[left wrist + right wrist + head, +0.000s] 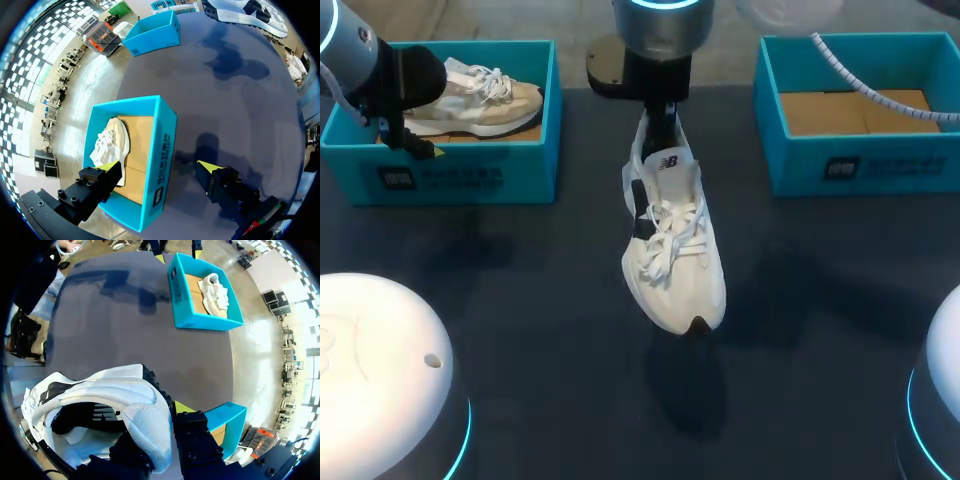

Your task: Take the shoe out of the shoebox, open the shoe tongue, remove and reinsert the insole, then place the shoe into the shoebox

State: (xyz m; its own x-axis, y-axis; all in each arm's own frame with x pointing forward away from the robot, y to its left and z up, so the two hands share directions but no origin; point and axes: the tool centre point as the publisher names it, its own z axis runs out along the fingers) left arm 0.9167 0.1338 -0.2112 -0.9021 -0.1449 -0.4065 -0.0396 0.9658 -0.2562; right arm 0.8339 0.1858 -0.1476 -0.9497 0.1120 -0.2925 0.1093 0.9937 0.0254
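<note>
Head view: the right gripper [658, 118] hangs the white shoe [672, 250] toe-down, left of the empty shoebox [860, 165]. Take-out looks done; next it needs setting down to open the tongue.

Left wrist view: the left gripper [159, 167] is spread wide, straddling the second box [150, 197], well apart from that shoebox.

Right wrist view: fingers [190, 430] pinch the shoe's heel.

You hold the white shoe [672, 250] by its heel in your right tool [660, 125], toe down over the dark table [520, 270] — the left shoebox [470, 178] holds a beige shoe [485, 100], your left tool [408, 140] at its front wall, the right shoebox [860, 165] showing bare cardboard.
</note>
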